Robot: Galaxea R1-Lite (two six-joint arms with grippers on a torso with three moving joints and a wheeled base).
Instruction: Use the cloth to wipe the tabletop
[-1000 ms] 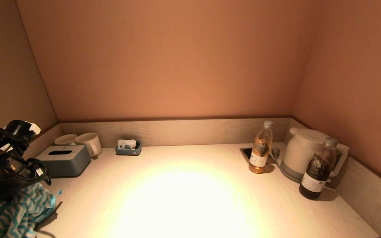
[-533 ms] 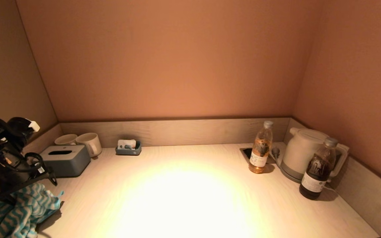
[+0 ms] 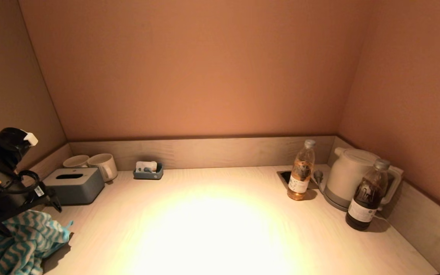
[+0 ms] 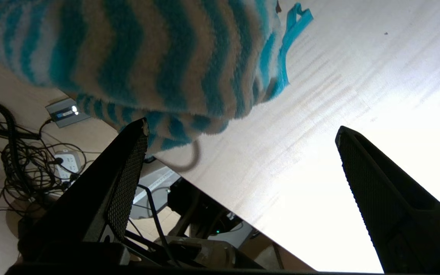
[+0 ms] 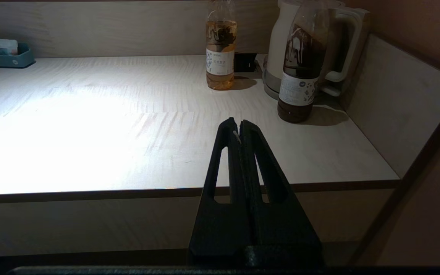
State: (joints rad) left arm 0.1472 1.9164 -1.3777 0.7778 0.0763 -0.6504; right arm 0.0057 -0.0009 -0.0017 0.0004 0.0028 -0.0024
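Note:
The teal-and-white striped cloth [image 3: 17, 244] lies bunched at the front left corner of the pale wooden tabletop [image 3: 212, 229]. It also shows in the left wrist view [image 4: 147, 57], reaching over the table's front edge. My left gripper [image 3: 13, 217] hangs just above the cloth with its jaws wide open and empty [image 4: 241, 128]. One fingertip [image 4: 138, 131] is close to the cloth's rim. My right gripper [image 5: 239, 124] is shut and empty, parked low before the table's front edge, out of the head view.
A grey tissue box [image 3: 73, 185] and two mugs [image 3: 103, 166] stand at the back left, with a small blue tray [image 3: 148, 171] beside them. A light bottle [image 3: 301, 175], a dark bottle [image 3: 367, 198] and a white kettle [image 3: 348, 177] stand at the right. Walls close in three sides.
My left arm has risen and drawn back to the left, away from the cloth. The cloth stays bunched at the front left corner. Nothing else has moved.

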